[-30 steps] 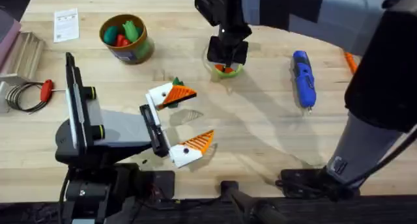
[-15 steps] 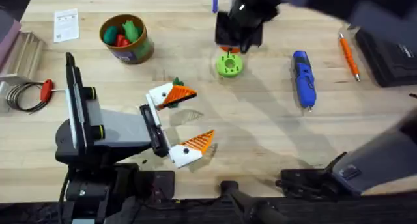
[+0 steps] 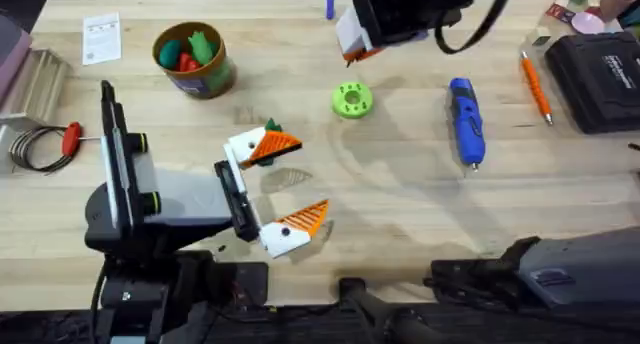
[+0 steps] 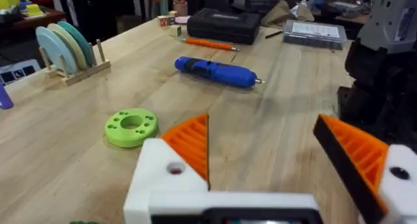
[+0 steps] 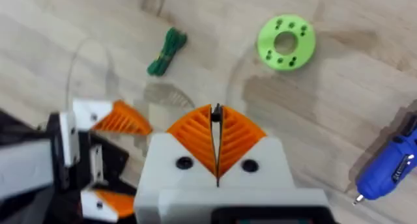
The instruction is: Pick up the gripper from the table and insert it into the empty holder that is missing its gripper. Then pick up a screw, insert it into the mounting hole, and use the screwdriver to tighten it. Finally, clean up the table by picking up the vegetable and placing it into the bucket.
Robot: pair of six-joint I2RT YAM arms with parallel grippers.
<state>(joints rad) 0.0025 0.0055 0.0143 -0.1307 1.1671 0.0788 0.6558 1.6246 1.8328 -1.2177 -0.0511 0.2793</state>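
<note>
My right gripper (image 3: pixel 352 46) hangs high over the table's far edge, beyond the lime-green disc (image 3: pixel 351 99). Its orange pads (image 5: pixel 195 136) are shut, with a thin dark sliver, seemingly a screw (image 5: pixel 217 113), poking out at the tips. My left gripper (image 3: pixel 285 184) rests open at the table's middle, nothing between its fingers. The dark green vegetable (image 3: pixel 270 126) lies just past its far finger and is seen whole from the right wrist (image 5: pixel 167 51). At the back left stands the bucket (image 3: pixel 215 76), holding green and red toys. A rack (image 4: pixel 68 48) with round toy plates stands beyond the disc (image 4: pixel 131 126).
A blue screwdriver (image 3: pixel 466 119) lies right of the disc, with an orange pen (image 3: pixel 535 84) and a black case (image 3: pixel 600 69) farther right. A paper card (image 3: pixel 101 37), a cable coil with a red handle (image 3: pixel 45 144) and a wooden tray (image 3: pixel 35 79) sit at the left.
My right gripper lifted off the green disc and moved up toward the table's far edge. The left arm and everything on the table stayed put.
</note>
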